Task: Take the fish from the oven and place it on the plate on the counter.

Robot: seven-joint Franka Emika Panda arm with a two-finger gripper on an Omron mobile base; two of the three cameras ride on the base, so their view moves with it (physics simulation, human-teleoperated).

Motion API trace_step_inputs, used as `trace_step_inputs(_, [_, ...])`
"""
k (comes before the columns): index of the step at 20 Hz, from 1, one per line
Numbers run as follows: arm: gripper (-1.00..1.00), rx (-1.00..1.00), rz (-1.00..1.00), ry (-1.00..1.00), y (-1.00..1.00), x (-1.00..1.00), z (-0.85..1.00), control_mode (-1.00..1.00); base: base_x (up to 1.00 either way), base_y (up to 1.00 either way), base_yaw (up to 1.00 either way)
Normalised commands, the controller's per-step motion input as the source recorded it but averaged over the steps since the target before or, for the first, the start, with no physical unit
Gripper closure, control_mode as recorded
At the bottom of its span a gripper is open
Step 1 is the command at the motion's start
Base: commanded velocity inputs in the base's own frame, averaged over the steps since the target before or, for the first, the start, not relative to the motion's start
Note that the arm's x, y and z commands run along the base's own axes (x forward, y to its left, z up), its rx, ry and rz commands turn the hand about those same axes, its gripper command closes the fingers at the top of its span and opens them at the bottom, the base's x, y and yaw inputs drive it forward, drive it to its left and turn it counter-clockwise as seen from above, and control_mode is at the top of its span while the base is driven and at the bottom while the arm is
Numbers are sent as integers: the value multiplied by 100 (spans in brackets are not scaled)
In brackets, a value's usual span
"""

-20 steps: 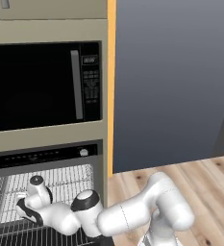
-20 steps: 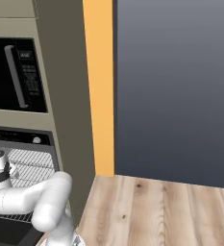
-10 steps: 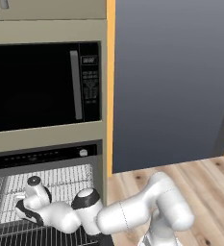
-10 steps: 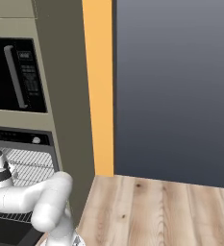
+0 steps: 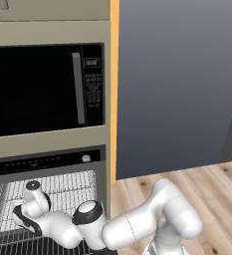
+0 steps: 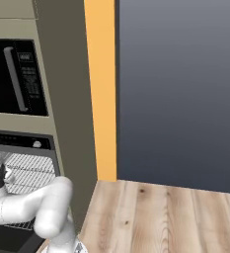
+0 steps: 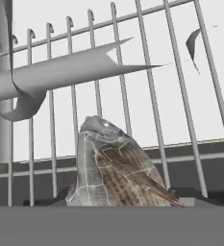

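1. From the left base view, the arm reached low and leftward into the open oven [image 5: 48, 164], below the black microwave [image 5: 43, 89]. Its wrist sat over the grey wire rack [image 5: 72, 191], and the hand was buried in the oven mouth at the lower left. Neither the fish nor the fingers could be made out there, and no plate or counter was in sight.

2. From the right base view, the same arm crossed the bottom left corner, its wrist against the rack [image 6: 30, 170] under the oven's control strip. An orange panel [image 6: 100, 89] and a dark grey wall [image 6: 180, 89] stood to the right, above a wooden floor [image 6: 161, 217].

3. Along the hand view, the fish [image 7: 114, 170] lay directly ahead and very close, centred at the bottom edge, its long axis running away from the hand toward the rack bars [image 7: 132, 62]. Its near end dropped out of sight low in the frame, so whether the fingers were spread, closed or already clamped on it could not be told. Judging from this, the fish remained inside the oven, on or just above the rack, and lifting it out would call for a straight pull back, clear of the bars.
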Motion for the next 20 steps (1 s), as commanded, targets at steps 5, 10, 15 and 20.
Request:
trace_step_inputs(5, [100,0,0,-8,-2,-82,11,-100,0,0,0])
trace_step_inputs(10, [100,0,0,-10,-25,-99,66,-100,0,0,0])
trace_step_inputs(15, [100,0,-2,-11,-71,-100,100,-100,0,0,0])
trace_step_inputs(20, [100,-6,1,-16,-45,-72,100,-100,0,0,0])
